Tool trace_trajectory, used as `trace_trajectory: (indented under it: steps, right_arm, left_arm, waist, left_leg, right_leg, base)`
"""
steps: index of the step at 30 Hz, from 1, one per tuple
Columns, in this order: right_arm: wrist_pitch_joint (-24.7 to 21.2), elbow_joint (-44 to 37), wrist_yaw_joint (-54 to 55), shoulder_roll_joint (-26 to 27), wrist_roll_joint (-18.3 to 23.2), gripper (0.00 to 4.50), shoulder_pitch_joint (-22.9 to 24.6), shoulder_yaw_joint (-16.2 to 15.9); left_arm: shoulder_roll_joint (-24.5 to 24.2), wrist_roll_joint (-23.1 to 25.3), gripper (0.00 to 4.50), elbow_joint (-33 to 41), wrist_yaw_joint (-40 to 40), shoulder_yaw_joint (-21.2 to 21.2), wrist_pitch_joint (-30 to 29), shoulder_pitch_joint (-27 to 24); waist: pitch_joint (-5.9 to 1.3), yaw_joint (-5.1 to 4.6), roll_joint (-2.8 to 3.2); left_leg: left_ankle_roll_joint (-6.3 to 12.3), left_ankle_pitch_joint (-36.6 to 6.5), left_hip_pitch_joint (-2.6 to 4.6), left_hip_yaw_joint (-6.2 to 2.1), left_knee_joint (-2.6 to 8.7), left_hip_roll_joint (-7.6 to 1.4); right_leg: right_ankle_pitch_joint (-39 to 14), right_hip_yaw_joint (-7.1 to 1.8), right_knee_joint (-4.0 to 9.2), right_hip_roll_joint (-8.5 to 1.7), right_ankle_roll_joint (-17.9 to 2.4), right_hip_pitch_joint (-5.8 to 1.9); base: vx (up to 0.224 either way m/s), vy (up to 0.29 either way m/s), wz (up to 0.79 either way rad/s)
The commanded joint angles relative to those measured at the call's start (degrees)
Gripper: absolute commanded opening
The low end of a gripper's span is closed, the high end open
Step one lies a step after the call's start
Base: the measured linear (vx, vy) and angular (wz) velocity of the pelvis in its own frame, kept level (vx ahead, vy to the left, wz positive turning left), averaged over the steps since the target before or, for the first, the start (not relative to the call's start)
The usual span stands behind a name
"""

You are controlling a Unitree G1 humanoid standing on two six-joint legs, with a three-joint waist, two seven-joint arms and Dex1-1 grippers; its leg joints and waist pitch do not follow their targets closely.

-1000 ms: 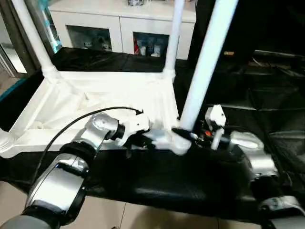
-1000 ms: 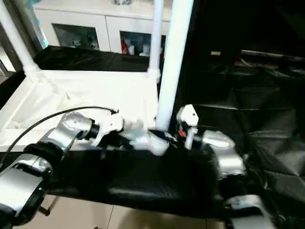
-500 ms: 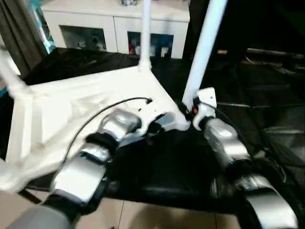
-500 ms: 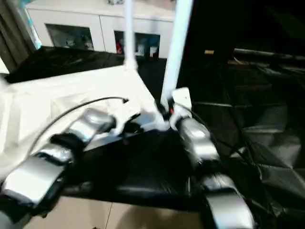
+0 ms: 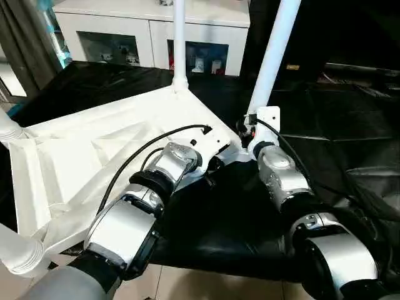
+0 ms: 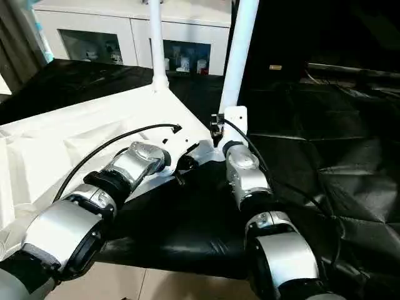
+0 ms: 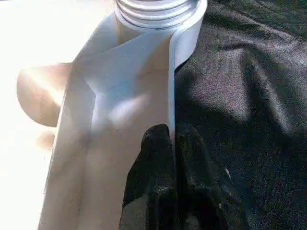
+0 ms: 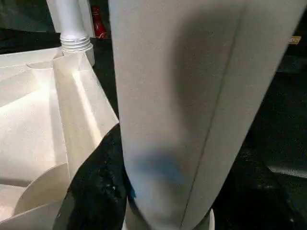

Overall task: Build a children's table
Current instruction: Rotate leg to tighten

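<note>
The left tool (image 7: 173,143) pinches the rim of the upturned white ribbed plastic tabletop (image 5: 94,156); the right tool (image 8: 112,191), half-open, clasps the white tube leg (image 8: 192,96) ahead. Uneven pulling could unseat that leg.

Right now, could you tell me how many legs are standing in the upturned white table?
4: one at the far corner, one at the right corner gripped by the right hand, one at the left edge, and one nearest the camera at bottom left.
</note>
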State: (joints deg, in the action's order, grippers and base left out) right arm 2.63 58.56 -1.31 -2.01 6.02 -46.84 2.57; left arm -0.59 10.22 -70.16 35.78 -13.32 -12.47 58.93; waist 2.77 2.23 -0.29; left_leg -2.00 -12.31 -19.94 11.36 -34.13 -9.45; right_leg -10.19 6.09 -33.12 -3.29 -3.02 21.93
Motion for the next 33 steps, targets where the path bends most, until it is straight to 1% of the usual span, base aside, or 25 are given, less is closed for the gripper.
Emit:
trace_trajectory:
  steps: [1, 2, 3, 5, 6, 9, 10, 12, 14, 15, 16, 17, 18, 19, 20, 21, 23, 24, 25, 26, 27, 28, 29, 31, 33]
  right_arm:
    - [-4.39, 6.59, -1.45, 2.3, -0.33, 1.88, 3.43, -0.23]
    - [-4.19, 6.52, -2.2, 2.41, -0.19, 1.88, 3.31, -0.13]
    - [-3.95, 6.41, -2.57, 2.4, -0.34, 2.23, 3.17, -0.25]
    - [-3.7, 6.3, -2.7, 2.37, -0.51, 2.23, 3.05, -0.37]
    - [-2.98, 6.12, -2.96, 2.33, -0.41, 2.47, 2.81, -0.23]
    - [-1.79, 5.65, -4.7, 2.01, 0.2, 2.64, 2.06, 0.25]
    - [-1.72, 5.6, -4.81, 1.98, 0.22, 2.73, 2.03, 0.26]
    - [-0.79, 3.47, -9.08, 1.66, 1.81, 2.96, 1.88, 1.03]
    - [-0.05, -0.95, -16.09, 0.39, 3.02, 3.1, 3.06, 0.47]
    - [0.02, -1.79, -17.37, 0.13, 3.26, 3.28, 3.33, 0.35]
    - [-0.13, -3.17, -19.04, -0.46, 3.55, 3.28, 3.89, 0.05]
    - [-1.11, -5.79, -22.32, -1.74, 3.97, 3.35, 5.05, -0.8]
    - [-1.11, -5.79, -22.32, -1.74, 3.97, 3.35, 5.05, -0.8]
    - [-3.27, -10.57, -28.68, -4.11, 4.96, 3.47, 7.32, -2.22]
    - [-4.54, -14.05, -32.87, -5.95, 5.51, 3.6, 9.08, -3.36]
    - [-5.28, -16.26, -35.49, -7.12, 5.86, 3.6, 10.21, -4.08]
    - [-7.28, -22.53, -42.76, -10.72, 7.02, 3.6, 13.59, -6.25]
    - [-7.84, -25.6, -46.25, -12.82, 7.47, 3.6, 15.34, -7.38]
    - [-7.98, -27.08, -47.91, -13.91, 7.63, 3.6, 16.19, -7.96]
    - [-8.43, -29.29, -50.46, -15.69, 8.05, 3.6, 17.46, -8.72]
    - [-8.43, -29.29, -50.46, -15.69, 8.05, 3.6, 17.46, -8.72]
    - [-8.94, -31.97, -53.45, -18.07, 8.49, 3.6, 19.02, -9.52]
    - [-9.91, -35.47, -57.45, -21.39, 9.03, 3.6, 21.01, -10.1]
    - [-11.24, -38.83, -60.92, -24.38, 9.41, 3.6, 22.84, -10.69]
    - [-12.27, -41.34, -62.81, -26.12, 9.2, 3.6, 24.15, -11.01]
  left_arm:
    - [-0.48, 0.83, 0.0, 0.1, -3.11, 0.56, -0.11, 1.99]
    - [-0.54, 0.81, 0.0, 0.1, -3.04, 0.54, -0.05, 1.99]
    - [-0.59, 0.75, 0.0, 0.1, -2.89, 0.54, 0.17, 1.97]
    - [-0.64, 0.71, 0.0, 0.11, -2.73, 0.54, 0.36, 1.96]
    - [-0.77, 0.66, 0.0, 0.18, -2.39, 0.53, 0.64, 1.93]
    - [-1.11, 0.37, 0.0, 0.55, -1.64, 0.75, 1.94, 1.68]
    - [-1.13, 0.35, 0.0, 0.57, -1.61, 0.78, 2.01, 1.67]
    - [-1.56, -0.23, 0.0, 1.44, -0.14, 1.13, 3.99, 1.23]
    - [-2.24, -0.95, 0.0, 3.11, 3.72, 1.05, 7.7, 0.22]
    - [-2.34, -1.16, 0.0, 3.41, 4.55, 1.09, 8.31, 0.0]
    - [-2.65, -1.3, 0.0, 3.83, 5.57, 1.01, 8.65, -0.33]
    - [-3.23, -1.65, 0.0, 4.56, 7.63, 0.93, 9.12, -0.95]
    - [-3.23, -1.65, 0.0, 4.56, 7.63, 0.93, 9.12, -0.95]
    - [-4.37, -2.12, 0.0, 6.01, 11.8, 0.44, 11.64, -2.2]
    - [-5.1, -2.49, 0.0, 6.87, 14.31, 0.17, 12.78, -2.92]
    - [-5.55, -2.71, 0.0, 7.38, 15.84, -0.01, 13.45, -3.36]
    - [-6.52, -3.91, 0.0, 9.08, 21.11, -0.21, 16.63, -4.72]
    - [-7.0, -4.26, 0.0, 9.73, 23.2, -0.33, 17.02, -5.25]
    - [-7.24, -4.34, 0.0, 9.99, 24.02, -0.39, 16.78, -5.46]
    - [-7.71, -4.56, 0.0, 10.67, 25.96, -0.67, 17.49, -6.0]
    - [-7.71, -4.56, 0.0, 10.67, 25.96, -0.67, 17.49, -6.0]
    - [-8.41, -4.96, 0.0, 11.65, 28.56, -1.01, 18.4, -6.82]
    - [-9.59, -6.21, 0.0, 13.53, 33.62, -1.41, 19.4, -8.29]
    - [-10.68, -7.47, 0.0, 15.43, 38.23, -1.54, 19.49, -9.61]
    - [-11.13, -7.96, 0.0, 16.37, 40.34, -1.29, 19.54, -10.21]
  waist:
    - [-2.92, 0.21, 0.21]
    - [-2.92, 0.2, 0.2]
    - [-2.9, 0.19, 0.22]
    - [-2.88, 0.17, 0.17]
    - [-2.87, 0.16, 0.22]
    - [-2.97, 0.09, 0.28]
    - [-3.12, 0.13, 0.16]
    - [-3.06, 0.1, 0.29]
    - [-3.29, 0.19, 0.25]
    - [-3.45, 0.32, 0.05]
    - [-3.65, 0.35, 0.1]
    - [-4.14, 0.37, 0.16]
    - [-4.27, 0.55, 0.19]
    - [-4.33, 0.55, 0.18]
    - [-4.14, 0.93, 0.06]
    - [-4.11, 1.32, 0.08]
    - [-3.9, 2.1, 0.13]
    - [-3.93, 2.25, 0.32]
    - [-3.84, 2.57, 0.2]
    - [-3.67, 3.1, 0.38]
    - [-3.56, 3.21, 0.38]
    - [-3.44, 3.53, 0.38]
    - [-3.26, 3.74, 0.48]
    - [-3.16, 4.11, 0.46]
    - [-3.31, 4.54, 0.56]
  left_leg:
    - [2.97, -11.08, 0.51, -2.46, 4.58, -4.83]
    - [3.0, -11.23, 0.47, -2.47, 4.58, -4.82]
    - [3.03, -11.29, 0.49, -2.46, 4.59, -4.83]
    - [3.05, -11.3, 0.42, -2.48, 4.59, -4.8]
    - [3.1, -11.32, 0.39, -2.47, 4.59, -4.79]
    - [3.21, -11.19, 0.34, -2.51, 4.54, -4.8]
    - [3.35, -10.18, 0.17, -2.53, 4.47, -4.79]
    - [4.14, -9.68, 0.14, -2.46, 4.46, -4.86]
    - [5.14, -8.05, -0.07, -2.35, 4.23, -4.73]
    - [6.65, -6.19, -0.4, -2.31, 4.02, -4.69]
    - [7.27, -4.76, -0.43, -2.37, 3.97, -4.76]
    - [9.48, -0.67, -0.54, -2.33, 3.49, -4.74]
    - [10.46, 0.55, -0.51, -2.31, 3.33, -4.8]
    - [12.35, 2.87, -0.81, -2.32, 3.08, -4.81]
    - [14.46, 3.11, -0.72, -2.2, 2.89, -4.66]
    - [15.08, 2.52, -0.69, -2.15, 2.83, -4.88]
    - [14.52, 0.99, -0.73, -1.97, 2.85, -5.09]
    - [14.04, 0.34, -0.64, -1.97, 2.88, -5.14]
    - [12.98, -0.94, -0.59, -1.88, 2.9, -5.23]
    - [11.6, -1.81, -0.46, -1.88, 3.01, -5.26]
    - [11.01, -2.61, -0.51, -1.76, 3.04, -5.25]
    - [9.38, -3.77, -0.38, -1.84, 3.2, -5.26]
    - [8.56, -4.79, -0.39, -1.74, 3.23, -5.11]
    - [7.89, -5.86, -0.32, -1.69, 3.35, -5.12]
    - [7.6, -5.36, -0.18, -1.75, 3.37, -5.27]
  right_leg:
    - [-16.21, -4.36, 4.64, -7.37, -11.44, -2.28]
    - [-16.31, -4.38, 4.62, -7.43, -11.41, -2.35]
    - [-16.37, -4.39, 4.65, -7.44, -11.43, -2.3]
    - [-16.66, -4.4, 4.67, -7.46, -11.35, -2.33]
    - [-16.88, -4.39, 4.72, -7.46, -11.28, -2.32]
    - [-16.36, -4.42, 4.68, -7.48, -11.58, -2.35]
    - [-14.65, -4.41, 4.35, -7.48, -11.84, -2.56]
    - [-13.4, -4.39, 4.27, -7.5, -12.35, -2.52]
    - [-10.51, -4.39, 3.92, -7.47, -12.9, -2.81]
    - [-7.14, -4.4, 3.45, -7.48, -13.2, -3.08]
    - [-4.97, -4.39, 3.08, -7.53, -13.6, -3.2]
    - [2.32, -4.29, 1.98, -7.32, -14.99, -3.12]
    - [4.68, -4.25, 1.7, -7.38, -15.45, -3.08]
    - [8.8, -4.22, 1.12, -7.39, -16.29, -3.0]
    - [10.23, -4.04, 1.24, -7.21, -16.12, -2.98]
    - [9.63, -4.03, 1.26, -7.36, -15.65, -2.92]
    - [6.01, -3.79, 1.61, -7.12, -14.45, -2.9]
    - [4.66, -3.77, 1.71, -7.11, -14.13, -2.87]
    - [1.65, -3.78, 2.03, -7.15, -13.5, -2.78]
    - [-1.69, -3.8, 2.4, -7.09, -12.9, -2.67]
    - [-3.38, -3.89, 2.57, -7.09, -12.57, -2.52]
    - [-6.81, -3.92, 2.97, -7.13, -11.86, -2.53]
    - [-9.1, -3.99, 3.27, -7.02, -11.12, -2.55]
    - [-11.48, -4.08, 3.5, -6.98, -10.18, -2.49]
    - [-11.61, -4.1, 3.35, -7.02, -9.67, -2.31]
  base:
    - [0.0, 0.0, 0.0]
    - [0.0, 0.0, 0.0]
    - [0.0, 0.0, 0.0]
    - [0.0, 0.0, 0.0]
    - [0.0, 0.0, 0.0]
    - [0.0, 0.0, 0.0]
    - [0.0, 0.0, 0.0]
    - [0.0, 0.0, 0.0]
    - [0.0, 0.0, 0.0]
    - [0.0, 0.0, 0.0]
    - [0.0, 0.0, 0.0]
    - [0.0, 0.0, 0.0]
    - [0.0, 0.0, 0.0]
    - [0.0, 0.0, 0.0]
    - [0.0, 0.0, 0.0]
    - [0.0, 0.0, 0.0]
    - [0.0, 0.0, 0.0]
    - [0.0, 0.0, 0.0]
    - [0.0, 0.0, 0.0]
    - [0.0, 0.0, 0.0]
    - [0.0, 0.0, 0.0]
    - [0.0, 0.0, 0.0]
    - [0.0, 0.0, 0.0]
    - [0.0, 0.0, 0.0]
    - [0.0, 0.0, 0.0]
